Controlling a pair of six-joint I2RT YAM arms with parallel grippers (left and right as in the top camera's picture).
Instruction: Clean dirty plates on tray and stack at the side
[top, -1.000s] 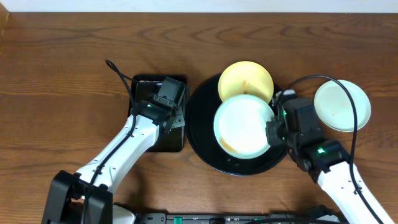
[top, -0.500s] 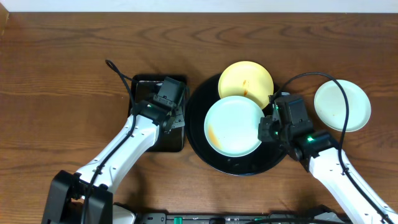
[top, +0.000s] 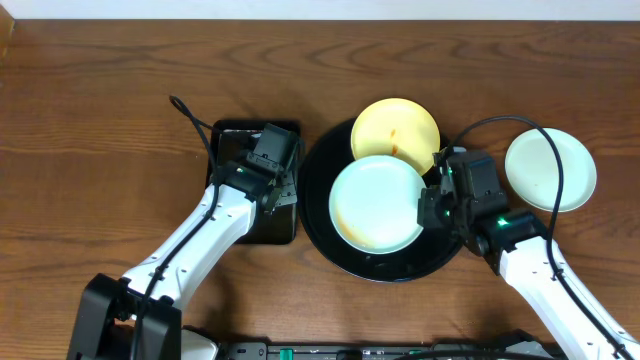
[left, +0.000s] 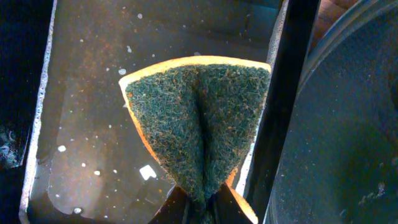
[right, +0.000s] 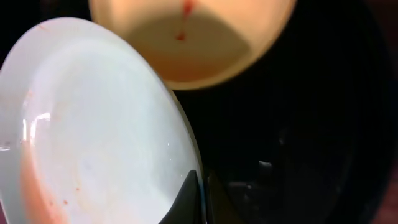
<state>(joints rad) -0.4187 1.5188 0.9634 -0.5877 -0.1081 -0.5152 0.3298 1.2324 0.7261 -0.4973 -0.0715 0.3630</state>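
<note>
The round black tray (top: 322, 215) holds a pale yellow plate (top: 395, 128) with a small red smear at its back. My right gripper (top: 428, 210) is shut on the right rim of a pale blue-green plate (top: 375, 202), which carries an orange smear at its lower left and hangs over the tray. In the right wrist view that plate (right: 93, 130) fills the left side, its rim between my fingers (right: 200, 198); the yellow plate (right: 193, 37) is at the top. An off-white plate (top: 550, 168) lies on the table at the right. My left gripper (left: 202, 202) is shut on a folded green and yellow sponge (left: 199, 118).
The sponge hangs over a small rectangular black tray (top: 232, 140) with wet specks, left of the round tray. In the left wrist view its floor (left: 87, 93) shows and the round tray's rim (left: 329, 124) lies at the right. A black cable (top: 190, 115) loops behind the left arm.
The blue-green plate in my right gripper moved left over the round tray and turned, its smear shifting along the lower left edge. The left arm has not moved.
</note>
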